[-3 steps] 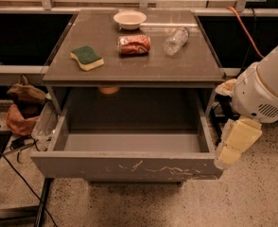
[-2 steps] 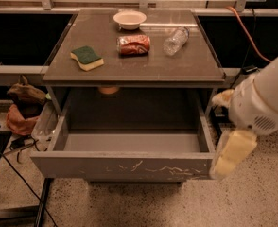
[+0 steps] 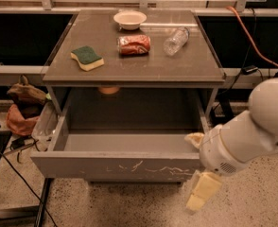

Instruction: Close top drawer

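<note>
The top drawer [image 3: 115, 164] is pulled far out of the grey cabinet; its flat front panel carries whitish scratches and its inside looks bare. My gripper [image 3: 200, 195] hangs at the drawer's front right corner, just right of and below the front panel. One pale yellow finger [image 3: 203, 189] points downward. The white arm [image 3: 252, 131] reaches in from the right and covers the drawer's right front corner.
On the cabinet top [image 3: 129, 65] lie a green and yellow sponge [image 3: 86, 57], a red crushed can [image 3: 134, 44], a clear plastic bottle [image 3: 176, 40] and a white bowl [image 3: 130, 19]. Bags and cables [image 3: 23, 110] clutter the floor at left. An orange cable [image 3: 252, 37] runs at right.
The arm and gripper have moved left and down, from beside the drawer's right side to its front right corner. The drawer stays open as before.
</note>
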`<state>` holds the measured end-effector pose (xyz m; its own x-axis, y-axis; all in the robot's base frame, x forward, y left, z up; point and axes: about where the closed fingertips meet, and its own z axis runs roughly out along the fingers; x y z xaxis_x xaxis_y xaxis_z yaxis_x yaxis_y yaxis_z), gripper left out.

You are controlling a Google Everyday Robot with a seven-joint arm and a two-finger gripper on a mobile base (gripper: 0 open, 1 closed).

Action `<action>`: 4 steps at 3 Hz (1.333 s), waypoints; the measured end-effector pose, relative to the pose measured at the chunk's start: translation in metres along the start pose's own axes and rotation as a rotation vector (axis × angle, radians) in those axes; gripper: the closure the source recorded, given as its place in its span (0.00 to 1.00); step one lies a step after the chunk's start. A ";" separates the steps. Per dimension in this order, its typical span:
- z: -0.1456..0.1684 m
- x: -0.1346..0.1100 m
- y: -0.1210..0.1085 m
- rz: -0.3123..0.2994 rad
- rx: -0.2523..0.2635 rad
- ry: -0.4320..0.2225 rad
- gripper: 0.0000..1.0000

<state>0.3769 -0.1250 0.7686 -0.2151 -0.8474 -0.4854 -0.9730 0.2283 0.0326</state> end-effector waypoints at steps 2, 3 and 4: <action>0.074 -0.006 0.004 -0.048 -0.106 -0.050 0.00; 0.073 0.005 0.019 -0.026 -0.094 -0.060 0.00; 0.080 0.019 0.031 -0.004 -0.098 -0.086 0.00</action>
<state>0.3495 -0.0958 0.6904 -0.2075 -0.8031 -0.5586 -0.9782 0.1738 0.1134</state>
